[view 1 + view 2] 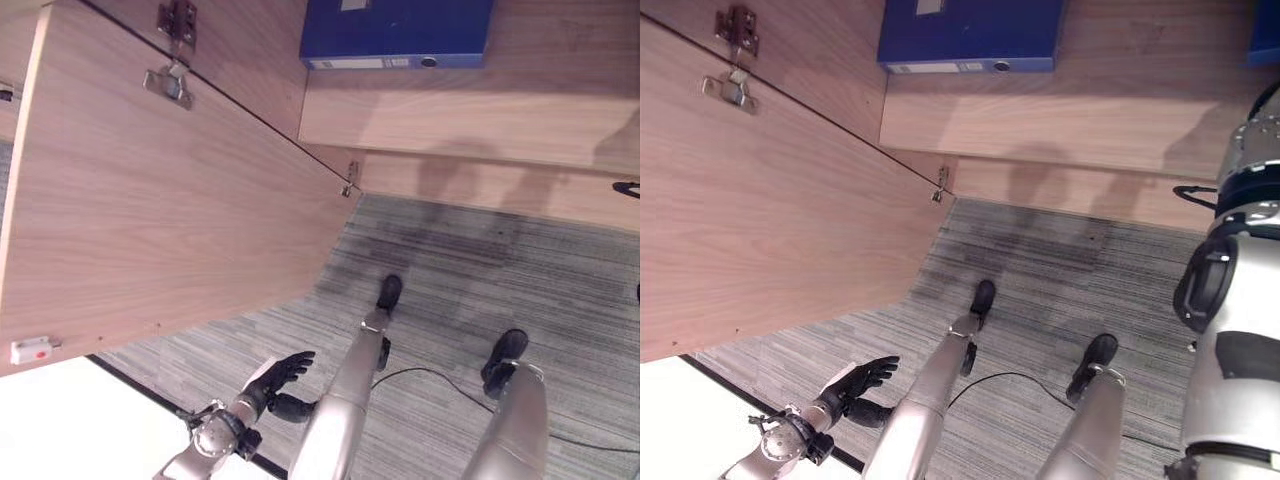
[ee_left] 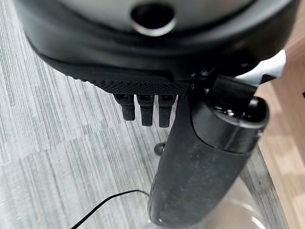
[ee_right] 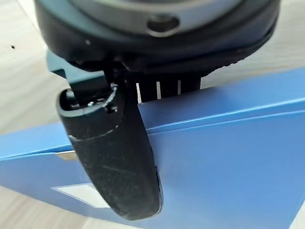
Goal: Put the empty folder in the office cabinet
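Right hand (image 3: pixel 114 157) grips blue folder (image 3: pixel 228 162), thumb over it; left hand (image 1: pixel 280 378) relaxed, fingers spread, above floor (image 1: pixel 450 270).

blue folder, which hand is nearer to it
Right. The right hand is against the blue folder, thumb on one face and fingers behind its edge. The left hand hangs open above the carpet, well away.

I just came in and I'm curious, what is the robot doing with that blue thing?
The robot is putting a blue folder away in a wooden cabinet. Its right hand grips the folder, thumb across the cover. Another blue folder already lies on the shelf, beside the open door. Its left hand hangs open above the carpet.
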### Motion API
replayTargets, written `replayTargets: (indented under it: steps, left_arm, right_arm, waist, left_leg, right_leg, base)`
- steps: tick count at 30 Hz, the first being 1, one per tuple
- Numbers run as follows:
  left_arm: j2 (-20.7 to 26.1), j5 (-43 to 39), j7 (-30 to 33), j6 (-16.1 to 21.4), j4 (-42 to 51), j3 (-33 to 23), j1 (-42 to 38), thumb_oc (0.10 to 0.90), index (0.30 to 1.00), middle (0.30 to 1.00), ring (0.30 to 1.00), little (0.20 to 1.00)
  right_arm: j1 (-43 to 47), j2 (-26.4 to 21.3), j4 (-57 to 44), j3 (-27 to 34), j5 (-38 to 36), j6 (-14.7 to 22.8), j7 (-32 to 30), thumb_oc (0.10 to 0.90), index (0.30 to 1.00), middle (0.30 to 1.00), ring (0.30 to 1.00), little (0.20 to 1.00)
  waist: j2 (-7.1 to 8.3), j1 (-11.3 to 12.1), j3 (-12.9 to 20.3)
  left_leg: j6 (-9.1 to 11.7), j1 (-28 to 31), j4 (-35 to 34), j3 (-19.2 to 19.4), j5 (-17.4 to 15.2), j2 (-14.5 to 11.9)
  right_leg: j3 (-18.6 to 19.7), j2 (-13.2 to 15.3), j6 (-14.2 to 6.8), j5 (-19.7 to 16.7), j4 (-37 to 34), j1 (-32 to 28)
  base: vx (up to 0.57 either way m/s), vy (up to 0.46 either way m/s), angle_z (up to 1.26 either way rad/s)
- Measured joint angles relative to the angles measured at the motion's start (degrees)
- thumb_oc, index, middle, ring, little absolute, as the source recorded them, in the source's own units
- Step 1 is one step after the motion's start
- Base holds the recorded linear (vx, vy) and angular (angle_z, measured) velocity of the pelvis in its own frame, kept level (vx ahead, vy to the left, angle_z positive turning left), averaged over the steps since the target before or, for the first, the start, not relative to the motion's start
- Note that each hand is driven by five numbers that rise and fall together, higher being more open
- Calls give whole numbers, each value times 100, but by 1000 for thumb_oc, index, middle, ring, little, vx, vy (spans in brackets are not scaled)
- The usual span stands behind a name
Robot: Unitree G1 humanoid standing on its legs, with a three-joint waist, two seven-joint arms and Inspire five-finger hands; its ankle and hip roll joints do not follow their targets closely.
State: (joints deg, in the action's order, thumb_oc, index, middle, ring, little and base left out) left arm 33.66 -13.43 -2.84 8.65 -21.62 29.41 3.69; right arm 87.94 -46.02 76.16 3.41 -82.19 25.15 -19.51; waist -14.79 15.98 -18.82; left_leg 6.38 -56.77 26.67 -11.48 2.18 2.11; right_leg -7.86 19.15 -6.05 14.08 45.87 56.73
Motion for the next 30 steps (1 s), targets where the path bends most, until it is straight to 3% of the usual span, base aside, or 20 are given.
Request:
replayTargets:
  steps: [4, 6, 10, 11, 12, 17, 23, 25, 27, 28, 29, 30]
  left_arm:
    - [93, -201, 62, -51, 333, 25, -177, 800, 900, 900, 900, 900]
    - [103, -197, 84, 71, -263, 180, -447, 800, 900, 900, 900, 900]
    - [109, -190, 134, 133, -484, -42, -306, 800, 900, 900, 900, 900]
    - [140, -170, 107, 102, -586, -38, -201, 800, 900, 900, 900, 900]
    - [156, -149, 103, 86, -671, -46, -31, 800, 900, 900, 900, 900]
    - [154, -89, 81, 0, -681, 97, 49, 800, 900, 900, 900, 900]
    - [131, 42, 91, -20, -688, 232, -102, 800, 900, 900, 900, 900]
    - [129, 44, 90, -97, -699, 254, -212, 800, 900, 900, 900, 900]
    - [120, 44, 104, -120, -708, 206, -246, 800, 900, 900, 900, 900]
    - [106, 46, 118, -179, -697, 163, -256, 800, 900, 900, 900, 900]
    - [110, 61, 118, -242, -685, 180, -257, 800, 900, 900, 900, 900]
    - [109, 62, 106, -247, -697, 191, -253, 800, 900, 900, 900, 900]
  right_arm:
    - [5, 336, 1, -258, 29, 229, -193, 400, 300, 300, 300, 300]
    - [28, 627, -59, -141, 96, 200, -228, 400, 300, 300, 300, 300]
    - [27, 319, 39, -181, 107, 80, -362, 400, 300, 300, 300, 300]
    - [27, 203, 62, -210, 114, 38, -383, 530, 495, 495, 495, 495]
    - [25, 102, 114, -310, 114, -84, -403, 800, 900, 900, 900, 900]
    - [119, -98, 762, -711, 321, -674, -452, 800, 900, 900, 900, 900]
    - [266, -90, 1462, -1193, 623, -1742, -730, 800, 900, 900, 900, 900]
    - [412, -137, 1850, -1680, 1050, -2353, -722, 800, 900, 900, 900, 900]
    - [461, -143, 1900, -1744, 1216, -2486, -709, 800, 900, 900, 900, 900]
    - [708, -221, 2156, -2188, 1533, -2932, -629, 800, 900, 900, 900, 900]
    - [750, -330, 2195, -2172, 1700, -3190, -504, 800, 900, 900, 900, 900]
    - [754, -324, 2214, -2178, 1772, -3220, -402, 800, 900, 900, 900, 900]
  waist:
    - [73, -146, 53]
    - [134, -207, 102]
    - [152, -132, 127]
    - [143, -117, 134]
    - [143, -89, 135]
    - [210, -22, 314]
    - [444, -34, 421]
    - [517, -53, 456]
    - [537, -79, 458]
    - [537, -76, 459]
    - [574, -72, 462]
    - [577, -74, 462]
  left_leg:
    - [15, -9, -2, -4, 20, -26]
    - [81, -32, -33, 35, 62, -52]
    - [125, -39, -137, -37, 108, -90]
    - [111, -21, -215, -73, 124, -87]
    - [118, -11, -228, -94, 135, -89]
    - [115, 140, -454, -136, 245, -109]
    - [188, 581, -803, -157, 348, -282]
    - [193, 673, -847, -197, 354, -308]
    - [206, 677, -849, -224, 359, -309]
    - [166, 703, -977, -241, 411, -316]
    - [163, 798, -1184, -284, 497, -328]
    - [163, 821, -1273, -272, 546, -349]
  right_leg:
    - [-40, -1, -3, -12, 13, 10]
    - [-6, -63, -3, -16, 16, 76]
    - [-103, -79, 18, 4, 8, 80]
    - [-102, -66, 38, 15, 16, 85]
    - [-110, -67, 51, 23, 38, 85]
    - [-163, -78, 90, 13, -29, -8]
    - [-294, -230, 135, -43, -356, -460]
    - [-386, -259, 137, -45, -392, -605]
    - [-396, -255, 127, -37, -418, -617]
    - [-411, -255, 140, -65, -471, -621]
    - [-433, -262, 145, -102, -540, -645]
    - [-434, -279, 158, -143, -588, -648]
  base:
    - [-17, -20, 2]
    - [-32, -34, -11]
    - [-12, -24, 5]
    - [-2, -29, 9]
    - [3, -30, 7]
    - [25, -53, 4]
    - [27, -56, -5]
    - [22, -56, 2]
    - [36, -71, 5]
    - [21, -30, 5]
    - [-94, 34, 1]
    - [-14, 31, -3]
